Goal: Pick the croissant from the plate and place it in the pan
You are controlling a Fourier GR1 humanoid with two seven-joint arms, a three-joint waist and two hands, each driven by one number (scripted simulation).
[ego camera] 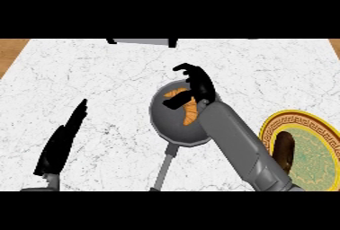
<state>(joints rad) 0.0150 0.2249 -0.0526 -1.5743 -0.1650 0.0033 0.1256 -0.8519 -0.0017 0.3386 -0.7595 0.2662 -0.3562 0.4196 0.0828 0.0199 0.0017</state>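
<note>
The orange croissant [190, 114] lies inside the grey pan [161, 117] in the middle of the counter, partly covered by my right hand [201, 88]. That hand hovers over the pan's far side with its fingers arched up and spread and its thumb stretched across the croissant, not closed round it. The plate [317, 148], with a yellow patterned rim and a green centre, sits at the right edge beside my right forearm; a dark brown patch shows on its left part. My left hand [61, 143] rests open at the lower left, fingers straight.
The pan's handle [163, 167] points toward the lower edge. A grey object [143, 42] stands at the counter's far edge. Wood shows past the white marble top at both upper corners.
</note>
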